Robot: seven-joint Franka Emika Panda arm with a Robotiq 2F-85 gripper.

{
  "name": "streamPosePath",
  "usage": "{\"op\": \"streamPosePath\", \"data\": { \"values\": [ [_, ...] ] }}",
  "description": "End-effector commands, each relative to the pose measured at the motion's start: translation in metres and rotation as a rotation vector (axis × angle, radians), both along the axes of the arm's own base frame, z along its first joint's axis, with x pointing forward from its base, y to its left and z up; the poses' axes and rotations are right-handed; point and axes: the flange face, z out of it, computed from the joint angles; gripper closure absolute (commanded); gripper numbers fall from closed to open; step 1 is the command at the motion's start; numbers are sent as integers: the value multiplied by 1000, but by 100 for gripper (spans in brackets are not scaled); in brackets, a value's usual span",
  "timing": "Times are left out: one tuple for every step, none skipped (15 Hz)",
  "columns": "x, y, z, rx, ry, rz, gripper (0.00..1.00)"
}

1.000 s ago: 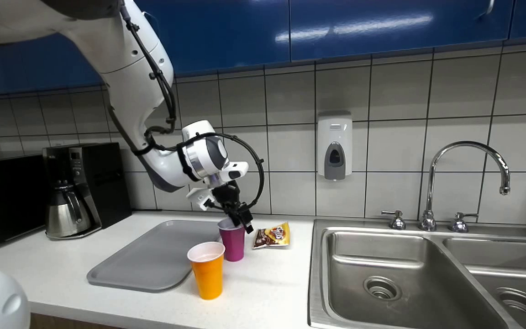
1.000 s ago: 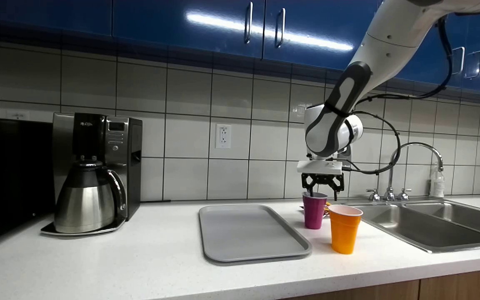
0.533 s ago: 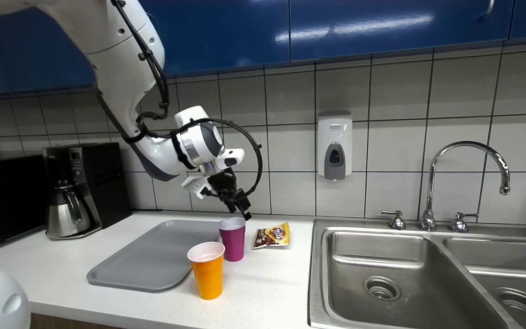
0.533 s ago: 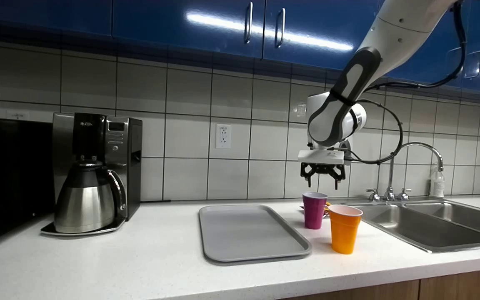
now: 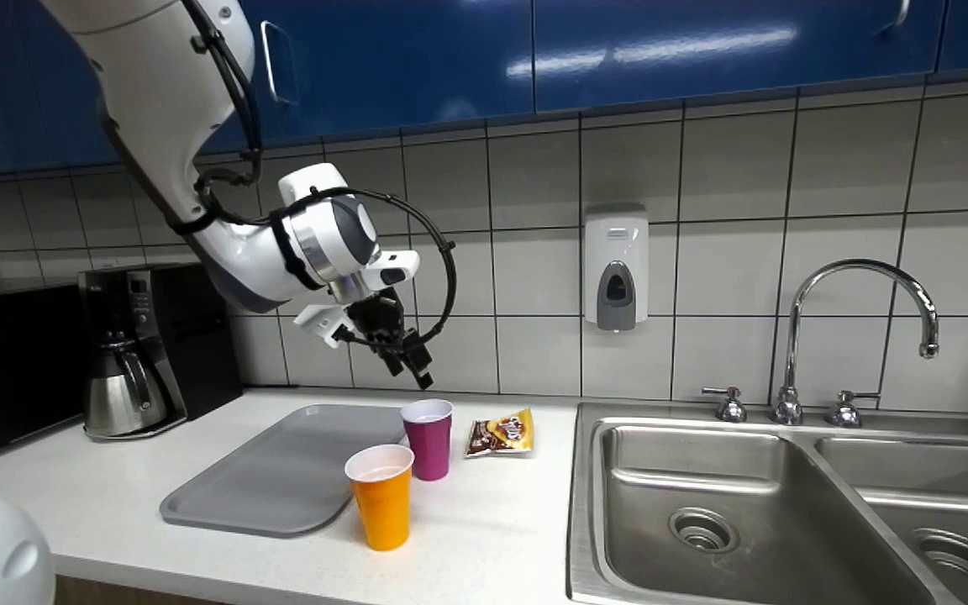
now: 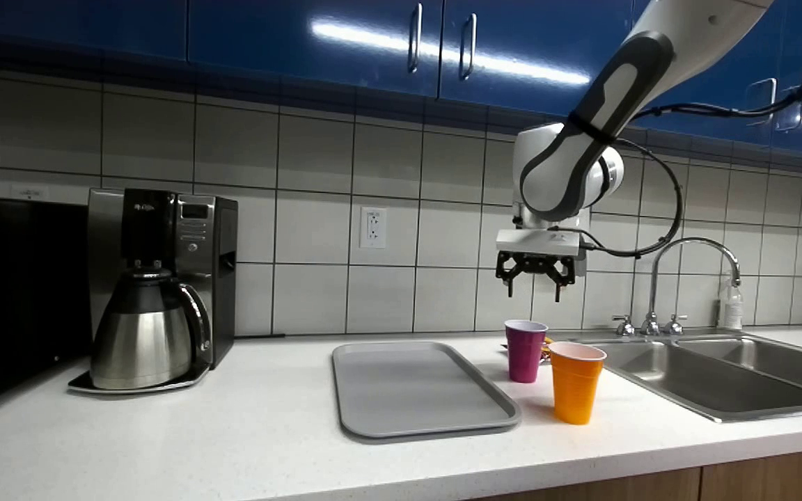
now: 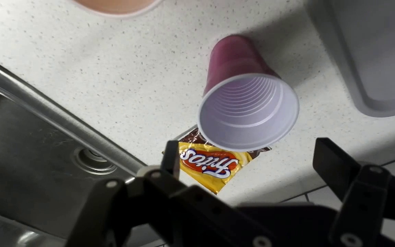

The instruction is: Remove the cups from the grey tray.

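The magenta-purple cup point(image 5: 429, 449) stands upright on the counter beside the grey tray point(image 5: 282, 470), apart from it. The slightly larger orange cup point(image 5: 383, 508) stands upright on the counter nearby. Both cups, purple point(image 6: 525, 355) and orange point(image 6: 577, 386), and the tray point(image 6: 422, 393) also show in an exterior view; nothing lies on the tray. My gripper point(image 6: 534, 296) is open and empty, above the purple cup. In the wrist view the open fingers point(image 7: 247, 144) have the purple cup point(image 7: 231, 61) beyond them; only the orange cup's rim and inside point(image 7: 115, 7) show at the top edge.
A snack bag point(image 5: 501, 434) lies on the counter behind the purple cup. A steel sink point(image 5: 589, 504) with a tall faucet point(image 5: 795, 336) is beside the cups. A coffee maker with its pot point(image 6: 143, 334) stands past the tray. Blue cabinets point(image 6: 317, 49) hang above.
My gripper has risen up out of and away from the purple cup, one finger having been inside its rim. The cups and the tray have not moved.
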Motion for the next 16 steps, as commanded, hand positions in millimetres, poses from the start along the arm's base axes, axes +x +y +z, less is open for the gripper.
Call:
{"op": "streamPosePath", "data": {
  "values": [
    [-33, 14, 24, -1, -9, 32, 0],
    [-38, 19, 28, 3, -12, 42, 0],
    [-44, 23, 32, 6, -14, 53, 0],
    [-50, 28, 36, 8, -18, 64, 0],
    [-56, 33, 40, 9, -19, 74, 0],
    [-62, 37, 43, 11, -20, 82, 0],
    [-68, 42, 46, 15, -17, 91, 0],
    [-74, 47, 49, 18, -15, 101, 0],
    [-80, 52, 52, 20, -10, 110, 0],
    [-85, 57, 54, 20, -3, 121, 0],
    [-92, 63, 55, 20, 9, 135, 0],
    [-72, 61, 46, 30, -11, 111, 0],
    [-78, 66, 48, 30, -4, 120, 0],
    [-82, 69, 49, 29, -3, 126, 0],
    [-84, 69, 50, 29, -4, 128, 0],
    [-85, 69, 50, 29, -3, 128, 0]
  ]
}}
